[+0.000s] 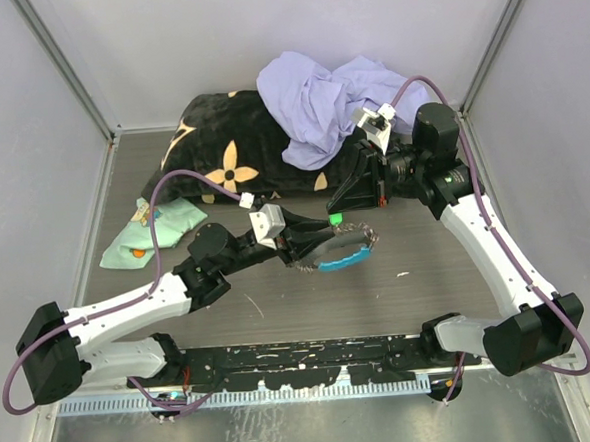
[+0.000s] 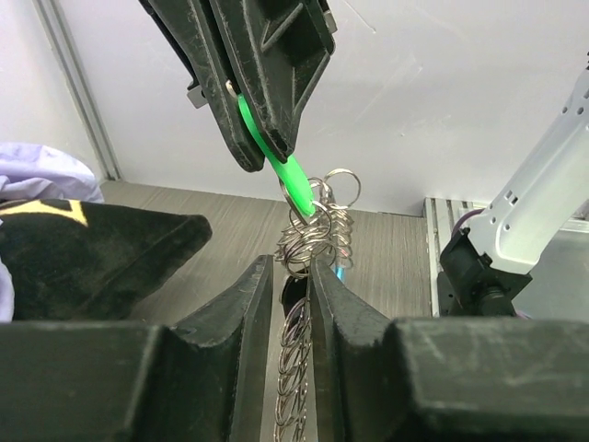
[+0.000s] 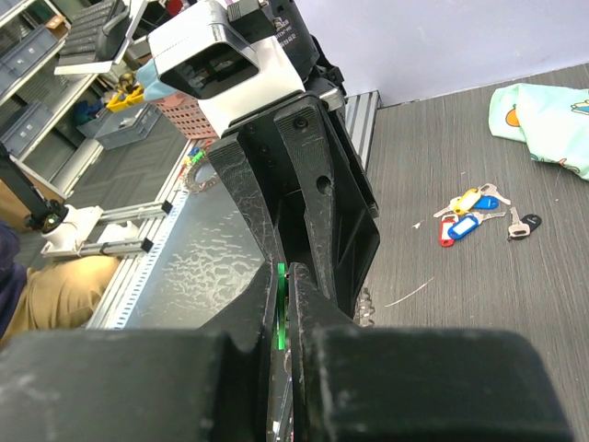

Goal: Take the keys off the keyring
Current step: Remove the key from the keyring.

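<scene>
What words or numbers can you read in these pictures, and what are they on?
No text here can be read.
White print on the black part over the left arm's camera: too blurred.
Loose key tags on the table: too small to tell.
Green tag held in the right fingers: no writing shows.

Left tool point(image 1: 314, 242) part open, right tool point(image 1: 340, 208) clamped; tips close together.

Overhead from behind, wrist views close, opposed, sharing the keyring point(image 2: 317, 235)
</scene>
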Controlling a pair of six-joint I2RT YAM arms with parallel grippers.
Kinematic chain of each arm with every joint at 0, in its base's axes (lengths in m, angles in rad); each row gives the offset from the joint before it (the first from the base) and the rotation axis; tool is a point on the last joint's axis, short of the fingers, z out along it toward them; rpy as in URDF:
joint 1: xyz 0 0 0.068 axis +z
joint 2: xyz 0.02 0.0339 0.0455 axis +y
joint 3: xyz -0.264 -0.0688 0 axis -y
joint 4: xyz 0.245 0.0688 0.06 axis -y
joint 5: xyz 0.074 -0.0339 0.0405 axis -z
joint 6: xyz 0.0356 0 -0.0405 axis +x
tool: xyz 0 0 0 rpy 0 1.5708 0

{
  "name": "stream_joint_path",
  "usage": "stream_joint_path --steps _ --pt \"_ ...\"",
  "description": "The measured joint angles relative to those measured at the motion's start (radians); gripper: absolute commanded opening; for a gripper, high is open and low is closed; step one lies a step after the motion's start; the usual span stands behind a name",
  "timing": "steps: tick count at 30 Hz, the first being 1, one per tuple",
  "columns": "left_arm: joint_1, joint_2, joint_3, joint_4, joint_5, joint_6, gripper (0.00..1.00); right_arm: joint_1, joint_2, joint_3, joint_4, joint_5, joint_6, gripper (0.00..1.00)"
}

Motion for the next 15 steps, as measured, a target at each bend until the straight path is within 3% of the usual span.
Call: stream_joint_path --steps 15 --pt "0.0 0.008 0.0 0.031 -0.001 -0.04 0.14 0.0 0.0 0.0 -0.014 -0.001 -0.013 0.01"
